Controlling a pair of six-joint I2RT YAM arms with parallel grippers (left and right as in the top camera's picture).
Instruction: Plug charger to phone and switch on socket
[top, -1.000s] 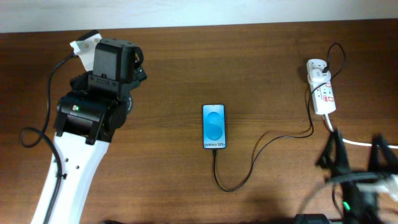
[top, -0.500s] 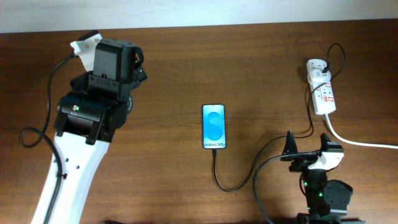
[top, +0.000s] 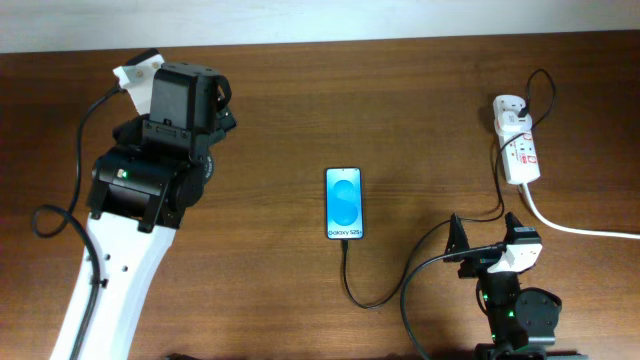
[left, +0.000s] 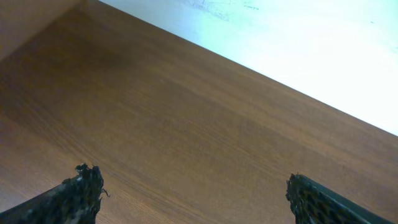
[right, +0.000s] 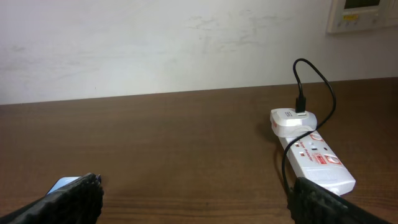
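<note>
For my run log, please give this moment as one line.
left gripper: open, empty | right gripper: open, near charger | charger: tip at phone bottom edge | socket: untouched, switch state unclear

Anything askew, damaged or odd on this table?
Nothing stands out. The slim blue-screened smartphone lies flat and square. The thin black charger cable loops loosely from its lower edge toward the white power strip, which also sits flat. No spills or damage are visible.

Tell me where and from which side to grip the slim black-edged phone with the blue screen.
Grip the slim black-edged phone across its two long edges, coming straight down from above: it lies flat, screen up, and the thin black cable meets its lower short edge.
</note>
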